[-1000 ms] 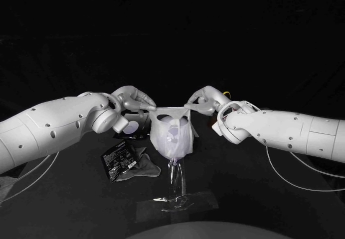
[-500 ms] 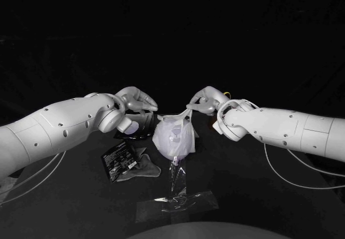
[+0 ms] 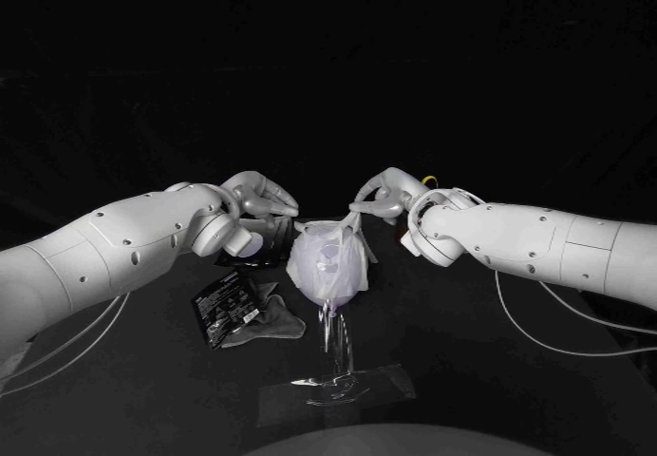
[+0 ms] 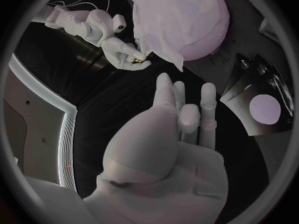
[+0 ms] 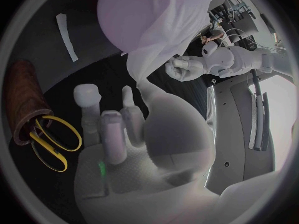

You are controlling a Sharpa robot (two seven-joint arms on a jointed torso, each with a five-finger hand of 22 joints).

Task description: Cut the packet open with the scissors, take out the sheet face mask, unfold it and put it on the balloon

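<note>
i see my right hand [image 3: 381,197] pinching a corner of the sheet mask [image 3: 328,256], which drapes over the balloon [image 4: 209,20] on its clear stand [image 3: 335,351]; my left hand [image 3: 263,198] hovers beside it, fingers apart, holding nothing.

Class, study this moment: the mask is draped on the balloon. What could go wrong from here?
1. The right hand pinches one edge of the sheet face mask while the left hand is off it. A one-sided pull could drag the mask askew.
2. The balloon sits on a thin clear stand, so a tug might tip it.
</note>
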